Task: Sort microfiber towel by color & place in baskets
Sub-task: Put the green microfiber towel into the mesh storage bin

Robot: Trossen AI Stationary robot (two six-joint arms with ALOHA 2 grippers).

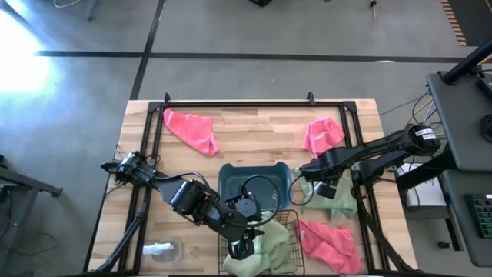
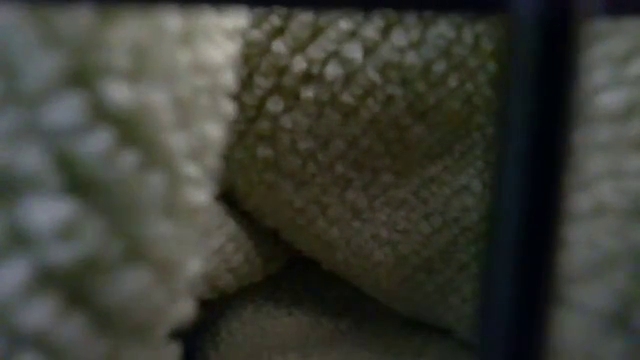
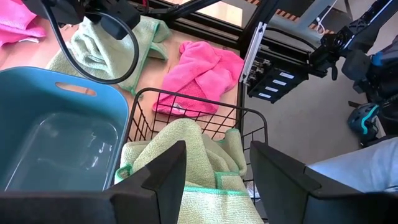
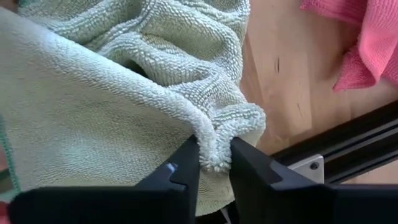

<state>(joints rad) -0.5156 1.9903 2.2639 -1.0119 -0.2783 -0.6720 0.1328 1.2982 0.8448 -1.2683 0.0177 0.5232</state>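
Towels are scattered all over the desk (image 1: 254,127): pink ones (image 1: 192,131) at the far left, far right and near right, plus a green towel (image 4: 112,106) lying just right of the blue bin (image 1: 254,181). A fold at that green towel's edge is pinched between the fingers of the right gripper (image 4: 214,163), which are closed on it, right beside the black frame rail (image 4: 348,149). Another green towel (image 3: 186,152) is already sitting inside the wire basket (image 3: 249,124), which is parked against the near side of the blue bin. The left gripper (image 3: 214,177) is held right over that basket, fingers spread apart with nothing between them. The low view is filled with green terry cloth and a dark bar, so not much can be told from it. A small clear object (image 1: 161,250) is seen at the near left.
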